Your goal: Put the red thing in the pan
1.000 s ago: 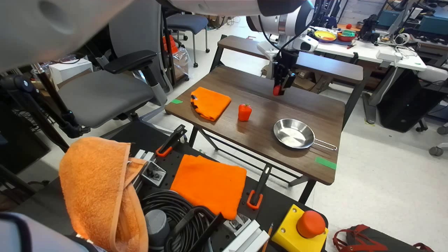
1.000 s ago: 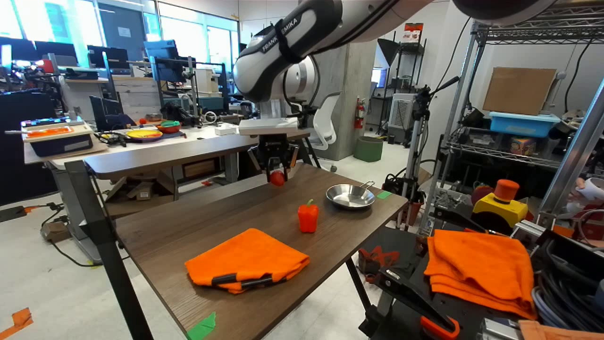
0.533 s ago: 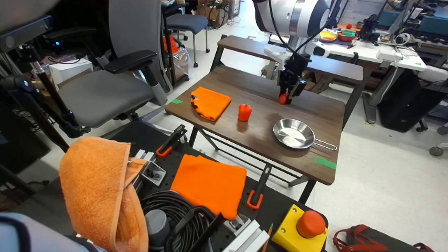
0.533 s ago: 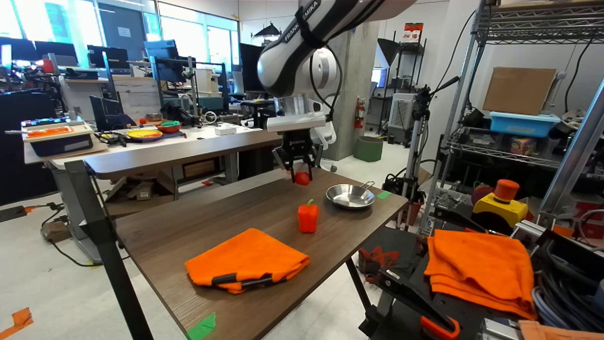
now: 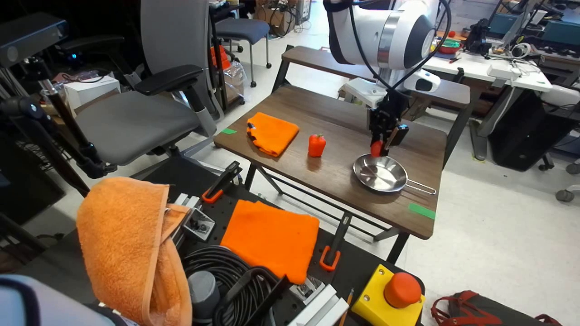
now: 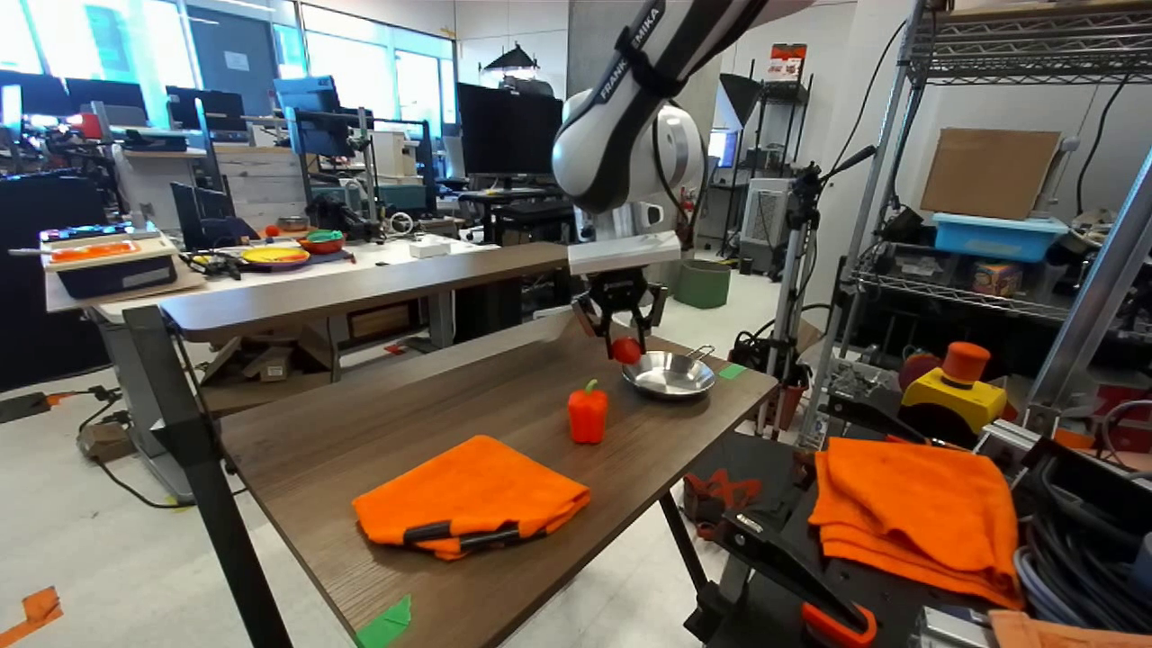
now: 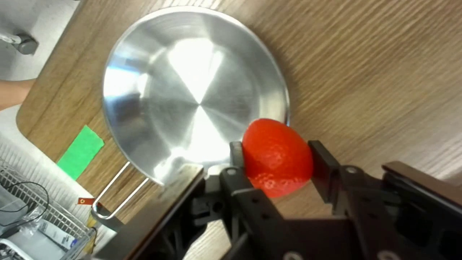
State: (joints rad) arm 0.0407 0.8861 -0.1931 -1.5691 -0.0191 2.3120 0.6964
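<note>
In my wrist view I see the gripper (image 7: pixel 276 155) clamped on the red thing (image 7: pixel 276 162), one of its fingers (image 7: pixel 326 173) against each side of it, with the rounded red end showing past the tips. The pan (image 7: pixel 195 104) lies beyond those tips and to their left in this view, and the red thing hides part of the pan's rim; whether the two touch, I can't tell. The wire handle (image 7: pixel 112 183) reaches out left of the fingers, and a strip of green tape (image 7: pixel 80 152) is stuck to the wooden table (image 6: pixel 432 396) farther out that way. In both exterior views I have the fingers pointing down near the pan's edge, the white arm (image 5: pixel 362 36) above them. A bell pepper (image 6: pixel 588 418) stands upright on the table, left of the tips in both of those views and apart from them. On the same table, a folded orange cloth (image 6: pixel 472 490) lies farther left, well apart from the fingers.
</note>
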